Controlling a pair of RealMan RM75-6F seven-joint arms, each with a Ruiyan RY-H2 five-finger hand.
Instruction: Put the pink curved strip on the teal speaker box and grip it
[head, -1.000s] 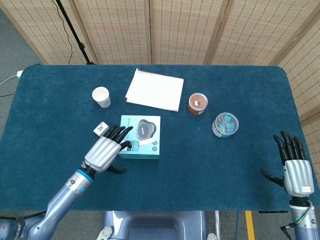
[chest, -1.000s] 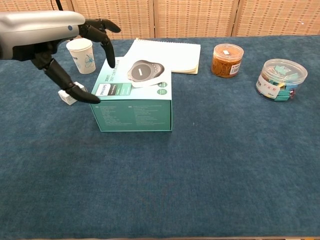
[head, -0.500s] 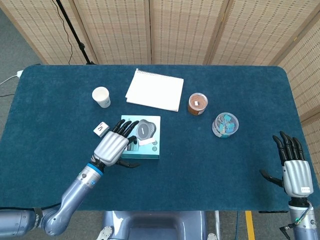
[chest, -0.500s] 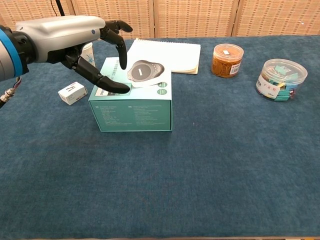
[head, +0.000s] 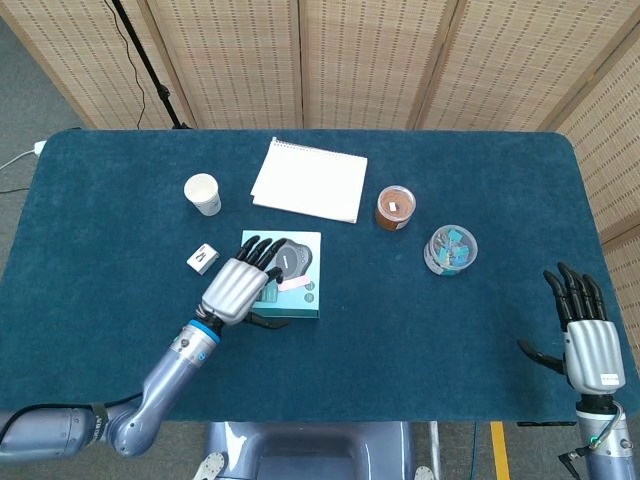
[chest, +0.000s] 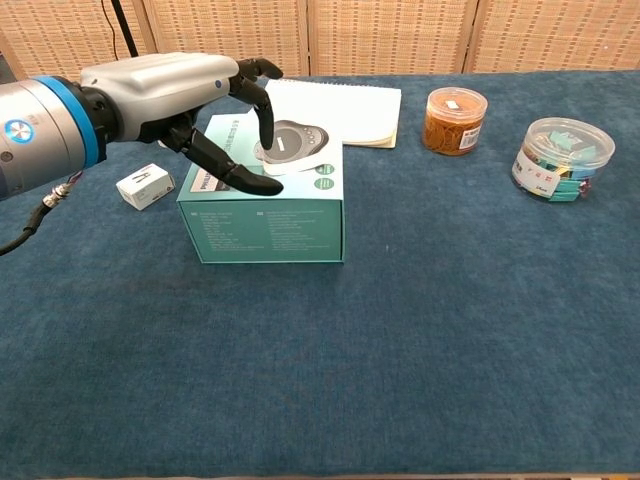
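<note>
The left hand (head: 238, 288) is reaching over the teal speaker box (head: 300, 298), further across its lid than half a second ago, when its fingertips were only over the lid's left part; a second ago it was still beside the box, near the small white box (head: 202, 259). In the chest view the left hand (chest: 200, 105) is hovering with fingers (chest: 262, 105) spread and curved down toward the lid of the teal speaker box (chest: 270, 218), the thumb stretching out low along the front of the lid; the hand is holding nothing and is not clasped around anything. The pink curved strip (head: 292, 284) is lying on the box lid just right of the fingertips, below the printed speaker picture; in the chest view it is showing only as a pale sliver (chest: 268, 169) behind the thumb, and whether the fingers are touching it cannot be told. The right hand (head: 587, 335) is resting at the table's near right corner, fingers apart and empty, sitting in the same place in the head view as before. The paper cup (head: 203, 194), the notepad (head: 310, 179), the jar of rubber bands (chest: 455, 120) and the clear tub of clips (chest: 561, 159) are standing on the blue table (chest: 420, 330) where they were earlier, well apart from both hands.
</note>
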